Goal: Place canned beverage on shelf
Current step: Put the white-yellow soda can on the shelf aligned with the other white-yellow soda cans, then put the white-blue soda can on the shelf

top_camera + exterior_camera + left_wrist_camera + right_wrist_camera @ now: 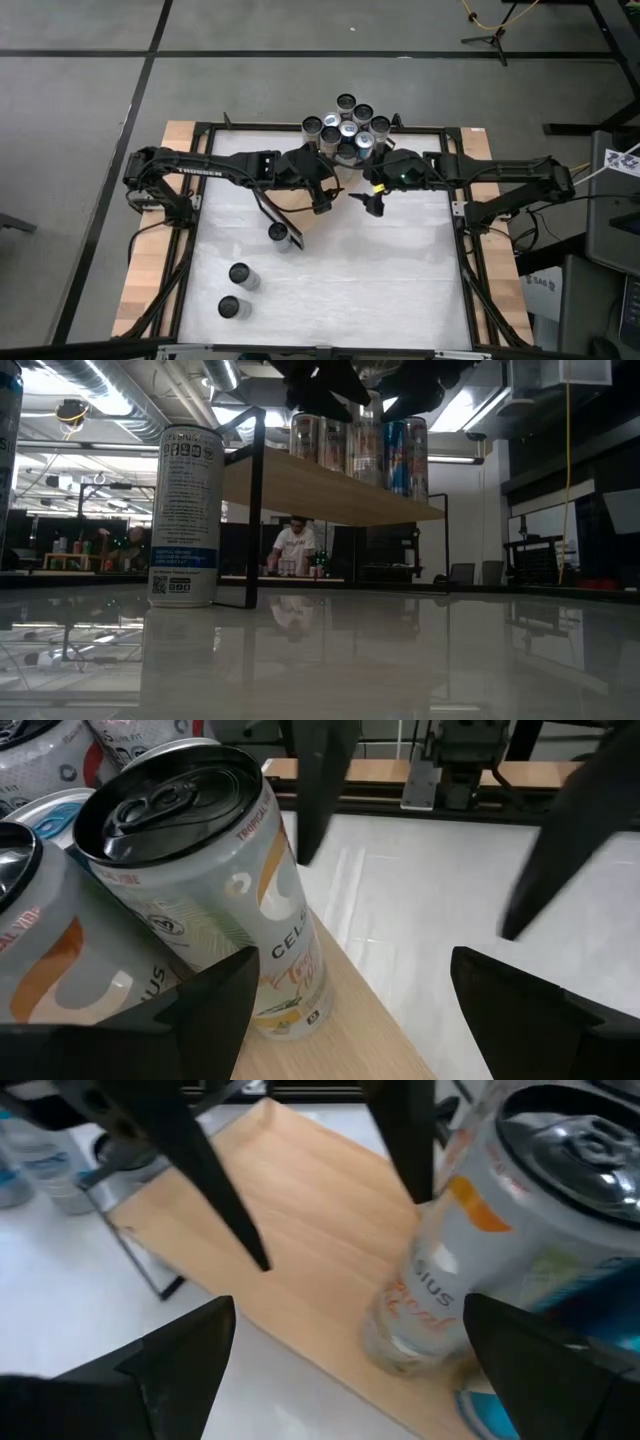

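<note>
High view: three loose cans (240,277) stand on the white table (380,280) at lower left. Left gripper (324,203) and right gripper (370,200), both spread open and empty, meet beside clustered cans (346,132) on the wooden shelf (330,490).

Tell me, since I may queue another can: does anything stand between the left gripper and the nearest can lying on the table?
The wooden shelf does. The left gripper hangs open by the shelf, and part of that shelf lies between it and the nearest can.
</note>
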Robot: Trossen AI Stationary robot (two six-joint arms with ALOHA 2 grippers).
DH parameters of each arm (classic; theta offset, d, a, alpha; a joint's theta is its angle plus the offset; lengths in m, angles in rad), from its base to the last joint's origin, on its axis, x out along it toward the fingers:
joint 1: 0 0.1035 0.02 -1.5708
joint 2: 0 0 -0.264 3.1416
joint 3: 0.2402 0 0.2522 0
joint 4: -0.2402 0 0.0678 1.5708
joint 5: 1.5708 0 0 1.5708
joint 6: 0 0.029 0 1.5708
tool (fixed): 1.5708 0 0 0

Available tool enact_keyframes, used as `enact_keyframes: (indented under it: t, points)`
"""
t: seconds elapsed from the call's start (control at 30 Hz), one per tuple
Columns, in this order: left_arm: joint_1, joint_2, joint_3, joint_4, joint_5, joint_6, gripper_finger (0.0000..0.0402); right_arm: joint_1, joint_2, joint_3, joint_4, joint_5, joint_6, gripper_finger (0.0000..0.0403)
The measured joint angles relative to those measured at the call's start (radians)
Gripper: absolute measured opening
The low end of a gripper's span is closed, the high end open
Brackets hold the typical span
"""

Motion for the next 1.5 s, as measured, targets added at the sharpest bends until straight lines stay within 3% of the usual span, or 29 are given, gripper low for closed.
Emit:
enact_keyframes:
  t: [0.2,0.73,1.0,1.27,1.5]
  points:
    - [0.000,0.000,0.000,0.001,-0.001,0.000,0.0322,0.000,0.000,0.000,0.000,0.054,-0.007,0.0388]
    - [0.000,0.000,0.000,0.004,-0.012,0.001,0.0322,0.000,0.000,0.000,0.000,0.058,-0.007,0.0388]
    - [-0.046,-0.076,-0.001,-0.081,-0.061,-0.007,0.0322,0.001,-0.003,0.000,-0.010,0.046,-0.008,0.0388]
    - [-0.181,-0.181,-0.001,-0.225,-0.061,-0.169,0.0322,0.001,-0.004,0.000,-0.010,-0.008,-0.008,0.0388]
    - [-0.339,-0.231,-0.001,-0.460,-0.066,-0.454,0.0322,0.001,-0.004,0.000,-0.009,-0.032,-0.008,0.0388]
